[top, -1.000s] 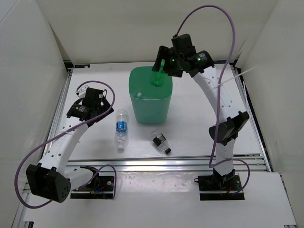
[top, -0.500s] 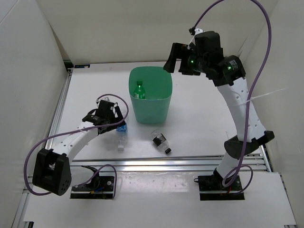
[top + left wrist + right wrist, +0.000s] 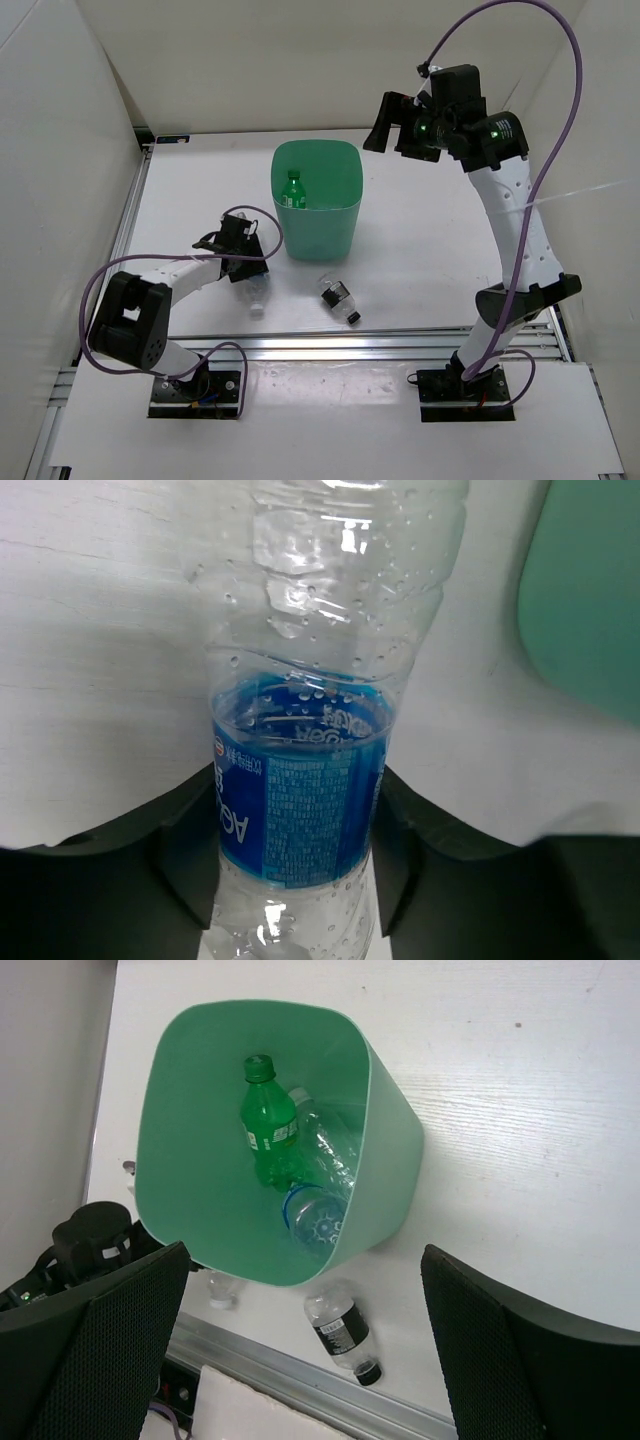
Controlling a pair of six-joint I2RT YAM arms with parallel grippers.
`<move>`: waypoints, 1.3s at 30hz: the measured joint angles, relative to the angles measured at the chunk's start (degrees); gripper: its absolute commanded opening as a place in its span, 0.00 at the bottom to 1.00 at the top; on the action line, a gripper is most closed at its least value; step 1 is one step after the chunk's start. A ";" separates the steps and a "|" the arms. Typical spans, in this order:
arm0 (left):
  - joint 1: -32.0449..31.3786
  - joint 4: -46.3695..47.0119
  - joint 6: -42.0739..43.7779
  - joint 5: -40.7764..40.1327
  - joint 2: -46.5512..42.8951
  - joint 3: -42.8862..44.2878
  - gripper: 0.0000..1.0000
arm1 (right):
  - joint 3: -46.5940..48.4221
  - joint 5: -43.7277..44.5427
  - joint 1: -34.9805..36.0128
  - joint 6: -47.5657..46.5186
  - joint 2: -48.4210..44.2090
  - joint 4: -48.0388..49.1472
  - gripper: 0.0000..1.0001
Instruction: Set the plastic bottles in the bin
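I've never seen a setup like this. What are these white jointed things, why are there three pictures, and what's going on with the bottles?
They are two robot arms bolted to a table, each ending in a two-finger gripper. The wide picture comes from a fixed camera overhead; the other two come from small cameras on the wrists. The left gripper is closed on a clear blue-label bottle lying on the table. The right gripper is open and empty, up high beside the mint-green bin. Inside the bin are a green bottle and clear bottles. A dark-label bottle lies on the table near the bin.
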 measured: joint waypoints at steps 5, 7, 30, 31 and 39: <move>0.00 0.44 -0.07 -0.70 0.04 0.09 0.39 | -0.85 -1.97 -1.95 0.09 -0.52 -0.31 1.00; 0.00 0.44 -0.17 -0.96 0.00 0.39 0.36 | -0.90 -2.78 -2.54 0.17 -0.76 -0.33 1.00; -10.71 -0.11 9.22 -16.48 4.74 58.53 0.30 | -3.65 -6.32 -4.28 0.68 -2.03 -0.76 1.00; -11.63 0.15 9.68 -16.41 6.34 59.78 0.30 | -3.67 -6.34 -4.28 0.68 -2.03 -0.76 1.00; -18.38 -2.08 11.43 -14.56 17.42 61.53 0.35 | -4.33 -6.36 -4.70 0.68 -2.60 -0.79 1.00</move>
